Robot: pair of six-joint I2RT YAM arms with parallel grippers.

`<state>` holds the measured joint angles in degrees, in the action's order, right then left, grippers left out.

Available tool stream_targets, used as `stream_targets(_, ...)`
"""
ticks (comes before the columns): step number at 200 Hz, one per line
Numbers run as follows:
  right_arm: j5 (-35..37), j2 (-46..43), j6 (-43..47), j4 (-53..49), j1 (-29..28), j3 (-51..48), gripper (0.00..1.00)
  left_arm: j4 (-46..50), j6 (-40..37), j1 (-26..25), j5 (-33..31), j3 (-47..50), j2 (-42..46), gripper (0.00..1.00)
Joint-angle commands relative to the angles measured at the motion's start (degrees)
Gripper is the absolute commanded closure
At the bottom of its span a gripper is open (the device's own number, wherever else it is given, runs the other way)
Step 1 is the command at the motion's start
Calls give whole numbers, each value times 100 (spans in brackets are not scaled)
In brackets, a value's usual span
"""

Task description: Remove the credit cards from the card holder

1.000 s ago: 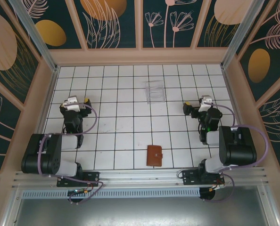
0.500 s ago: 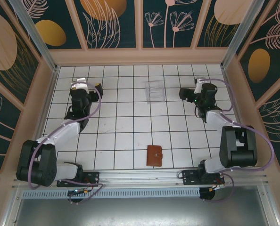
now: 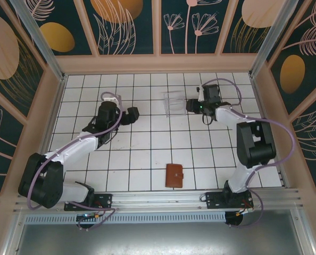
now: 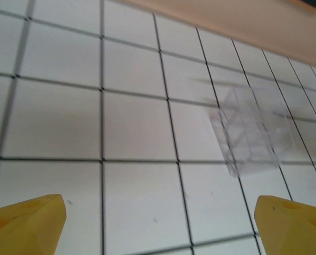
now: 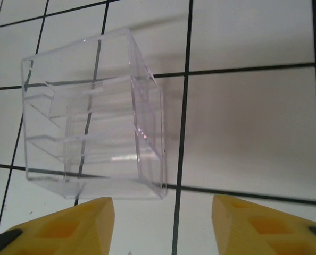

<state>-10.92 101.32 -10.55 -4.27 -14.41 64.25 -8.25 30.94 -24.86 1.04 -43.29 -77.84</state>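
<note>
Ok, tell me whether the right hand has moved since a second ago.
Yes. The right hand moved left and farther back, toward the clear stand.

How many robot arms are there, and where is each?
2. The left arm stretches from the near left, left tool some way left of the clear stand. The right arm stretches from the near right, right tool close beside the stand's right side. None seem hidden.
</note>
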Motion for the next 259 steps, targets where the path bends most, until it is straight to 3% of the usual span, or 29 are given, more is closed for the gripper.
stream_targets(1, 55, 445, 46, -394, -92, 603, 55, 296, 322, -273, 258, 26, -137, 8)
stream_targets(54, -41, 1120, 156, -676, -240, 1275, 65, 332, 475, -431, 157, 292, -72, 7)
stream_targets(146, 300, 1009, 16, -877, -551, 1049, 82, 601, 332, -436, -41, 279, 58, 6)
stream_targets(259, 1010, 578, -953, -1310, -1468, 668, 88, 720, 114, -430, -239, 224, 49, 4)
